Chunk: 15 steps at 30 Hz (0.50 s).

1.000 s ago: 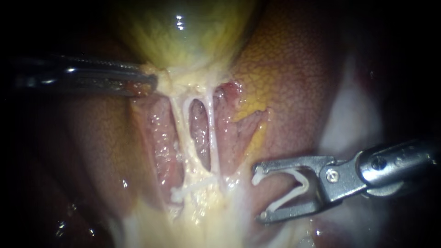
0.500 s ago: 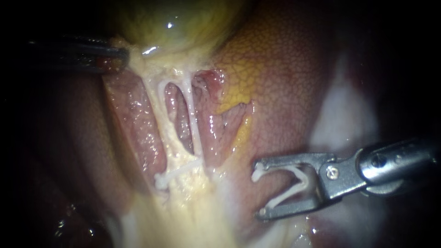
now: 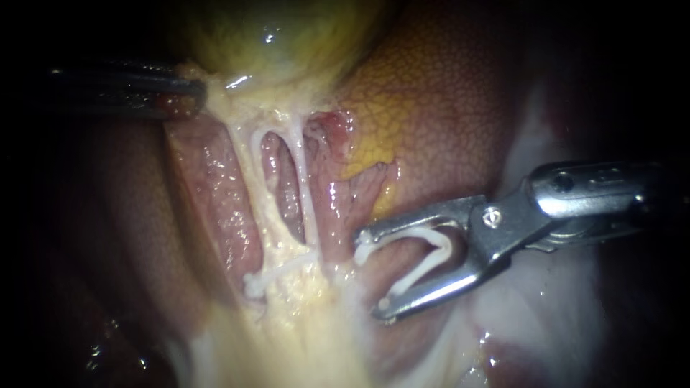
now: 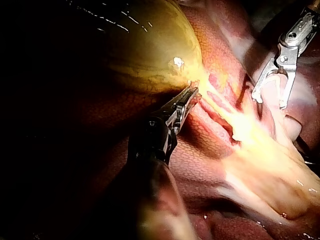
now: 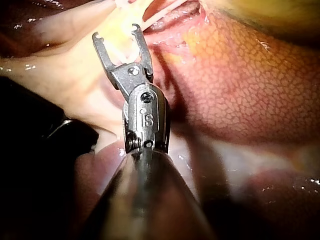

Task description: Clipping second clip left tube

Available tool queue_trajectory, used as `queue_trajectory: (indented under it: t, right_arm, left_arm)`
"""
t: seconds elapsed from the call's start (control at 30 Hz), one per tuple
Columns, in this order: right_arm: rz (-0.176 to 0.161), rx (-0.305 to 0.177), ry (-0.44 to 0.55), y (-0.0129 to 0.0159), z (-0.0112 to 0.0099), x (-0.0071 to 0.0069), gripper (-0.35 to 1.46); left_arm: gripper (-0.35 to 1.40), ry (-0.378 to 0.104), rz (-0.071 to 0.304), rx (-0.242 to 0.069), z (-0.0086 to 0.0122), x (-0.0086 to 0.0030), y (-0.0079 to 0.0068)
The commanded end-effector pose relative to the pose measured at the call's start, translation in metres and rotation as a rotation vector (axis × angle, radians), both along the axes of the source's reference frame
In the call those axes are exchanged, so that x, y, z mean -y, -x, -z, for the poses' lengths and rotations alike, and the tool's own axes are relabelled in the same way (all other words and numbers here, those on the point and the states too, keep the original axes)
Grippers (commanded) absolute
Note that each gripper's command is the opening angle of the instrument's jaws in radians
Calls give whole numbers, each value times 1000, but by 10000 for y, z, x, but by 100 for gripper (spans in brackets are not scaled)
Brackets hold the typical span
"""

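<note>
Surgical-robotics lab: a pig's liver and yellow-green gallbladder lay spotlit against darkness. Two slender steel instruments reached over them, the left instrument clamped on the gallbladder's lower edge, the right instrument carrying a white clip. Wet, glistening tissue filled every camera's view, edge to edge.

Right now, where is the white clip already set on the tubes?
In the endoscope view, left of centre, the clip lies across the lower end of the pale tubes, below the gallbladder.
</note>
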<state>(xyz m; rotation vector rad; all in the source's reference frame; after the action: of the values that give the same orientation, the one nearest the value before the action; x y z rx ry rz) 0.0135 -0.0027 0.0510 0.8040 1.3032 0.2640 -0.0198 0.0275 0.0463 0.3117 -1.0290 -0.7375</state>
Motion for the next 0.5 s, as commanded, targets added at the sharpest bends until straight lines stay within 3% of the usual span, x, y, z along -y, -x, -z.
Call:
queue_trajectory:
  t: [0.03,0.5]
  right_arm:
    - [4,-1,-3,-3,-2,-1,43]
    - [-5,18,-28,-39,-32,-3,49]
  left_arm:
    - [-35,0,0,0,0,0,0]
    - [-35,1,2,-1,1,2,2]
